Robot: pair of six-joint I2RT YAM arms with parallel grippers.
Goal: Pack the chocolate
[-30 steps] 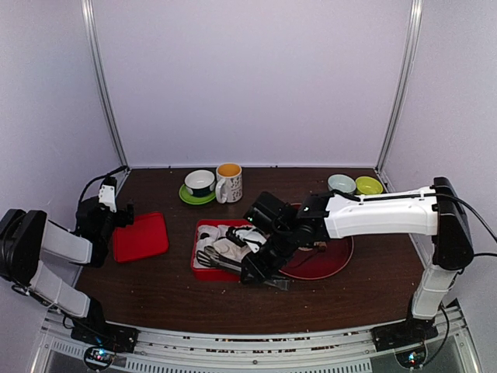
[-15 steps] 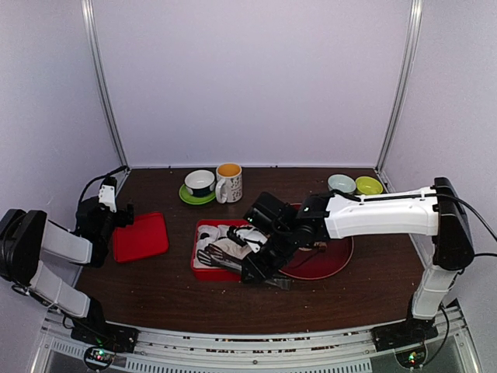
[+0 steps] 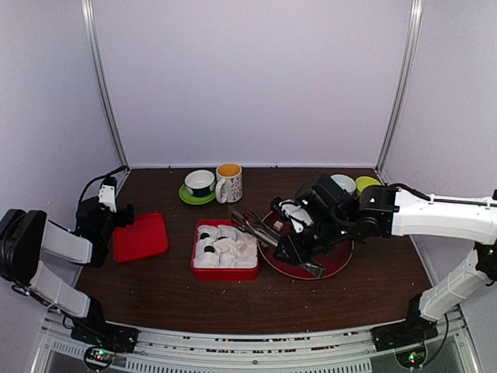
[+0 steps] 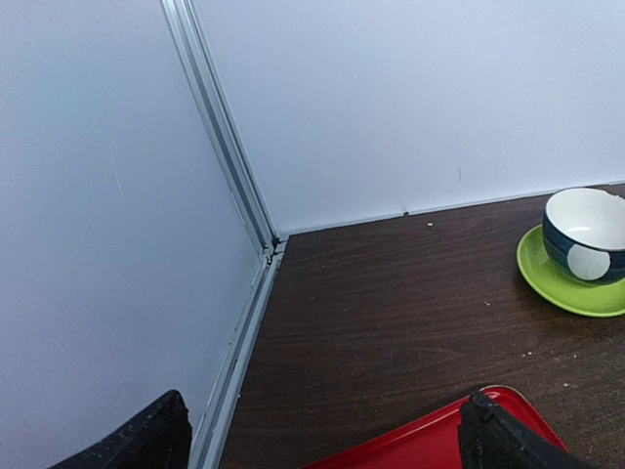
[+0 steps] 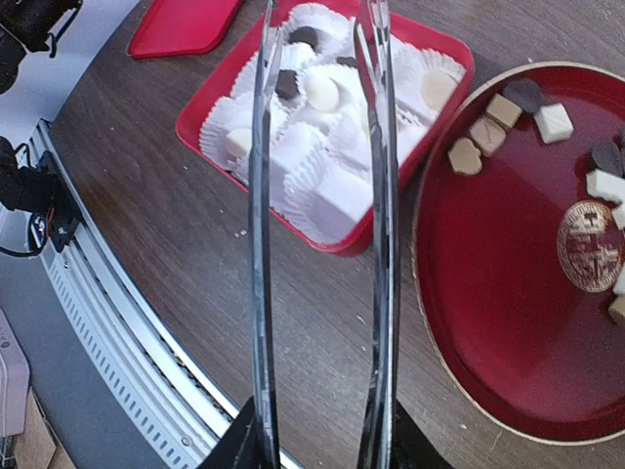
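Chocolate pieces, tan, cream and dark, lie on the round red plate. A few more sit in white paper cups in the red box. My right gripper is shut on the long metal tongs. The tongs' arms are apart and their tips are empty above the box. In the top view the right gripper hangs over the plate's left side, beside the box. My left gripper is open and empty at the far left, over a corner of the red lid.
A mug and a bowl on a green saucer stand at the back middle. Two small bowls stand at the back right. The red lid lies left of the box. The enclosure walls stand close on the left and at the back.
My right arm has moved right and back with the tongs, from over the box's front to the plate's left side. The left arm has not moved.
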